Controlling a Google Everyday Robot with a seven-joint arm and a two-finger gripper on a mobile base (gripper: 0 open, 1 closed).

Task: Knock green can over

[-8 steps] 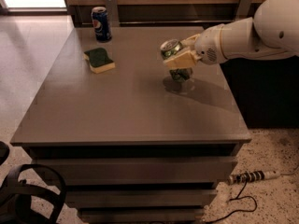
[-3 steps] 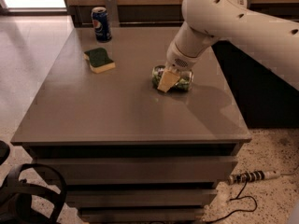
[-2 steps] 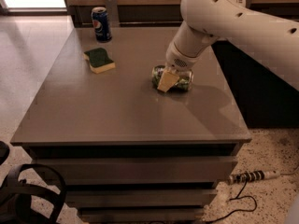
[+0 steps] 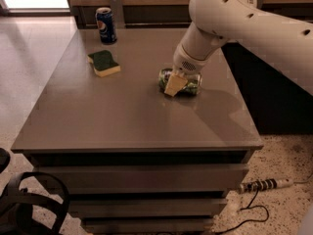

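Observation:
The green can (image 4: 191, 85) lies on its side on the grey table (image 4: 122, 116), right of the middle, with its silver top to the left. My gripper (image 4: 176, 83) comes down on it from the white arm at the upper right. One pale finger (image 4: 172, 85) lies across the can's near side; the other is hidden behind the can. The gripper is opening around the can.
A blue Pepsi can (image 4: 106, 25) stands upright at the table's far left edge. A green-and-yellow sponge (image 4: 104, 63) lies left of the green can. A power strip and cable (image 4: 264, 185) lie on the floor at the right. A dark chair part (image 4: 29, 204) is at the bottom left.
2.7 s ago the gripper held the can tilted above the table, arm reaching in from the right. By a second ago the can lay on its side; the gripper is now opening.

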